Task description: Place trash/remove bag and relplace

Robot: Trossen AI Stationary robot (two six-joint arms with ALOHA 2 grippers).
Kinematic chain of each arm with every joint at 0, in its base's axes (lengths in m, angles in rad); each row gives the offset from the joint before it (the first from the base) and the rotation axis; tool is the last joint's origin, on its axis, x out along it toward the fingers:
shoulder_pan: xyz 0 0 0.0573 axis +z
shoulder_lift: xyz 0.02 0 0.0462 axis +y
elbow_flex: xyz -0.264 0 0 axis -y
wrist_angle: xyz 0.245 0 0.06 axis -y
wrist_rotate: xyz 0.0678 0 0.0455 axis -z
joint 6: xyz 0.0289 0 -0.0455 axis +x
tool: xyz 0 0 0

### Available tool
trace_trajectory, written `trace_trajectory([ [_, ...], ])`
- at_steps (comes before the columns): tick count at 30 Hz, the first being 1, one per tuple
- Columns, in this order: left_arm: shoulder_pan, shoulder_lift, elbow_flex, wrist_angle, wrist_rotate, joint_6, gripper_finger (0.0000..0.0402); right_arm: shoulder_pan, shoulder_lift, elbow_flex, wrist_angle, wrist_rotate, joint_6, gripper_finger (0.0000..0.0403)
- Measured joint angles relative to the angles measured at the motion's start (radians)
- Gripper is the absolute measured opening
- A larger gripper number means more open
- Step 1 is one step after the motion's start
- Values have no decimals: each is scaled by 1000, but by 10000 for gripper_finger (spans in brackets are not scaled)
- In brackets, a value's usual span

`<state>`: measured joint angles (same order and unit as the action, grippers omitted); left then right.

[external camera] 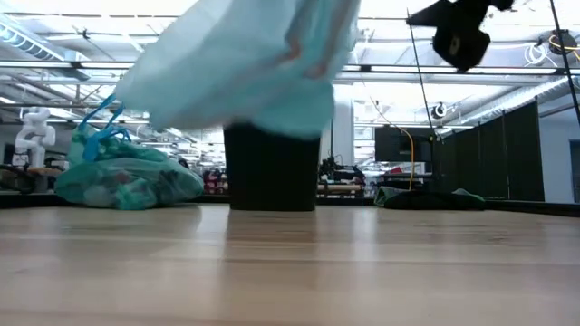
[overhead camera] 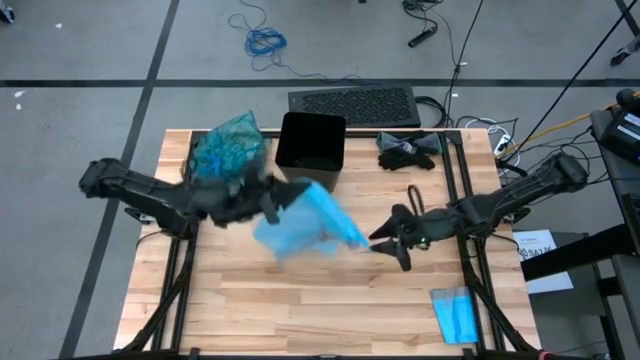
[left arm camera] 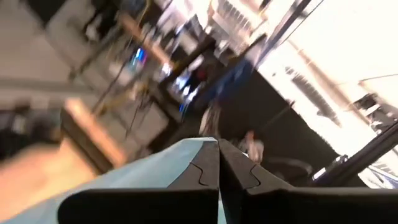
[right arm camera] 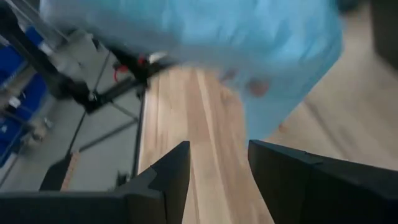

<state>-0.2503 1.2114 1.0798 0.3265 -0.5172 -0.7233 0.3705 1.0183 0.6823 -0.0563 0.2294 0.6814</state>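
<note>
My left gripper is shut on the sky-blue plastic bag, which is raised above the table in front of the black bin. In the low view the bag hangs clear of the tabletop. My right gripper is open just to the right of the bag's right corner and holds nothing. In its wrist view the bag lies beyond the open fingers. The filled dark teal bag rests on the table left of the bin. No loose trash shows. My left gripper pinches the sky-blue bag between its two shut fingers, on the bag's left part. The fingers come roughly level from the table's left. The bag is lifted clear of the table and spreads out toward the right. I cannot tell how many layers are held.
Black gloves lie at the far right of the table. A small blue folded cloth lies near the front right corner. A black keyboard-like mat lies on the floor behind the table. Bare wood lies at the near middle.
</note>
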Motion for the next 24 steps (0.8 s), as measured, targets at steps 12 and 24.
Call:
trace_trajectory([
  [12,43,70,237,-41,86,190,0,-112,-107,56,38,15,-143,155],
  [24,44,127,471,-101,190,372,0,-176,-101,293,-66,61,-390,155],
])
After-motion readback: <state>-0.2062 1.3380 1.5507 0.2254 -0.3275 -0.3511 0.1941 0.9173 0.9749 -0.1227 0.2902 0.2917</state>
